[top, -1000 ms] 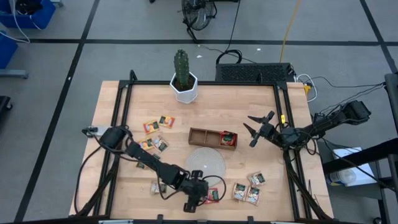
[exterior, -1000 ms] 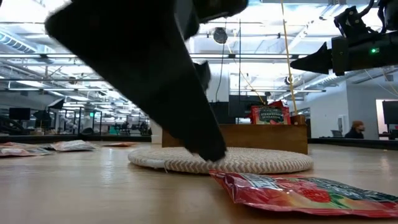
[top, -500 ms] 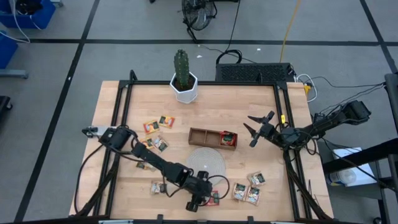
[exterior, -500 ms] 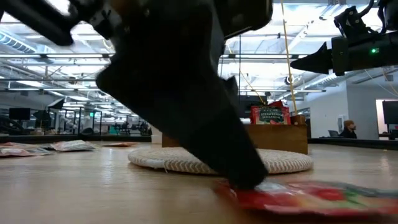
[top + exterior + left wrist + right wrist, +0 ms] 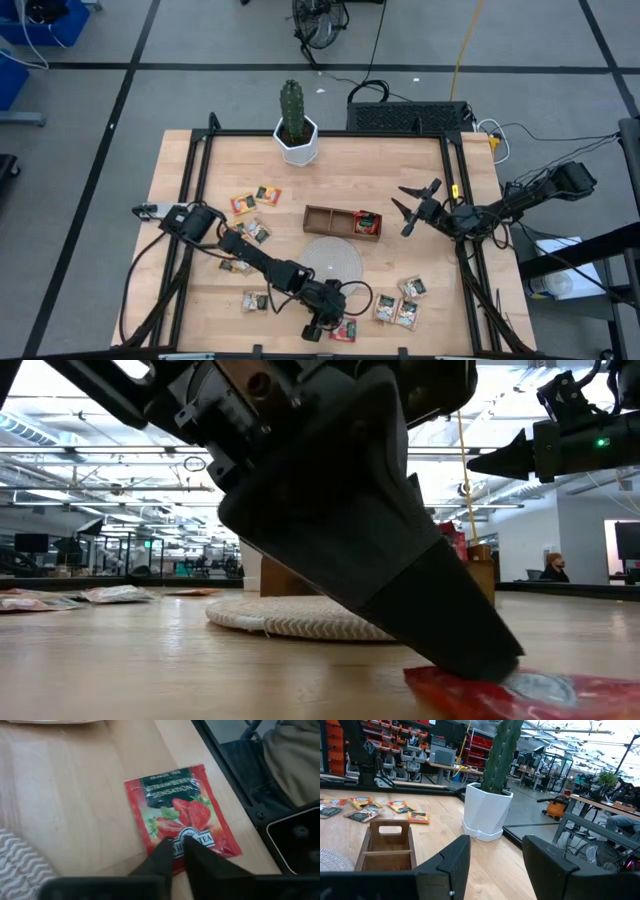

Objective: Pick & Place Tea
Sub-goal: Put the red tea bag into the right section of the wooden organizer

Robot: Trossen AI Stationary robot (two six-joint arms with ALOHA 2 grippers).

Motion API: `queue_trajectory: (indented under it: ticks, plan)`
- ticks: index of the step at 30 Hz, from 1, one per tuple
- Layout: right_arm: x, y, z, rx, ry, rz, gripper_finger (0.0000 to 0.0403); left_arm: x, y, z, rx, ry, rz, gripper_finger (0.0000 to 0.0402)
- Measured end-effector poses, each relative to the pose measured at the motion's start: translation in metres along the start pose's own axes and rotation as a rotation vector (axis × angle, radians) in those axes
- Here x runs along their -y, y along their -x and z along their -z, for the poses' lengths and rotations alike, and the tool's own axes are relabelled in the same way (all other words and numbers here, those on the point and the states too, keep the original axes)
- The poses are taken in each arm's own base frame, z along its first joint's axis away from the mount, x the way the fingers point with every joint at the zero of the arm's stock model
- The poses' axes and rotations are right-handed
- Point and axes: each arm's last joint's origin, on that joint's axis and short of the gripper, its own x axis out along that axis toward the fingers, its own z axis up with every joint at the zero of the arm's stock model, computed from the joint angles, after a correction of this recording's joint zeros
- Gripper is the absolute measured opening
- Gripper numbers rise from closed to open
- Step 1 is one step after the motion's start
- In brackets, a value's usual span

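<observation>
On the left part of the wooden table (image 5: 190, 160), a loose group of tea sachets (image 5: 250, 200) lies flat, with a few more (image 5: 240, 235) just nearer the front edge and one (image 5: 253, 300) lying alone near the front. The left arm reaches from the left side across the front of the table, and the left gripper (image 5: 177, 840) is down at the front edge, its two dark fingers pinched together with their tips on the lower edge of a red strawberry tea sachet (image 5: 180, 812) that lies flat on the wood, beside the front rim; whether the tips actually pinch the wrapper or only press on it cannot be told. In the low view the same gripper fills the picture, its tip (image 5: 470, 655) touching the red sachet (image 5: 520, 695). Just behind it sits the round woven mat (image 5: 331, 262), and behind the mat the brown wooden tray (image 5: 325, 219), with a red sachet (image 5: 368, 222) standing in its right-hand compartment. A white pot with a cactus (image 5: 295, 125) stands at the back edge. To the right of the mat, near the front, a cluster of sachets (image 5: 400, 302) lies flat. The right gripper (image 5: 408, 208) hangs in the air to the right of the tray, its fingers spread apart and holding nothing.
</observation>
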Motion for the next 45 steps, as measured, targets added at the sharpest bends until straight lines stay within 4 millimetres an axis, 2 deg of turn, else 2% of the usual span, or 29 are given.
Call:
queue_trajectory:
  ticks: [3, 9, 13, 20, 23, 28, 31, 35, 41, 45]
  plan:
    - [0.000, 0.000, 0.000, 0.000, 0.000, 0.000, 0.0167, -0.001, 0.001, 0.003, -0.035, 0.008, -0.001, 0.0007]
    - [0.000, 0.000, 0.000, 0.000, 0.000, 0.000, 0.0167, 0.008, 0.005, 0.008, -0.096, 0.014, -0.054, 0.0003]
    - [0.000, 0.000, 0.000, 0.000, 0.000, 0.000, 0.0167, 0.020, 0.025, 0.002, -0.105, -0.017, -0.149, 0.0002]
    - [0.000, 0.000, 0.000, 0.001, -0.001, 0.000, 0.0167, 0.037, 0.077, -0.012, -0.097, -0.069, -0.428, 0.0001]
    - [0.000, 0.000, 0.000, 0.001, -0.001, -0.002, 0.0167, 0.044, 0.088, -0.015, -0.080, -0.096, -0.486, 0.0001]
    - [0.000, 0.000, 0.000, 0.001, -0.001, -0.002, 0.0167, 0.049, 0.088, -0.018, -0.080, -0.034, -0.311, 0.0008]
    - [0.000, 0.000, 0.000, 0.001, -0.002, -0.002, 0.0167, 0.050, 0.077, -0.019, -0.028, 0.137, -0.229, 0.0041]
    - [0.000, 0.000, 0.000, 0.001, -0.001, -0.001, 0.0167, 0.045, 0.077, -0.026, 0.017, 0.386, -0.143, 0.0110]
    - [0.000, 0.000, 0.000, 0.000, -0.001, -0.001, 0.0167, 0.038, 0.064, -0.011, -0.069, 0.365, -0.234, 0.0207]
    - [0.000, 0.000, 0.000, 0.001, -0.004, -0.002, 0.0167, 0.032, 0.052, 0.001, -0.146, 0.408, -0.241, 0.0239]
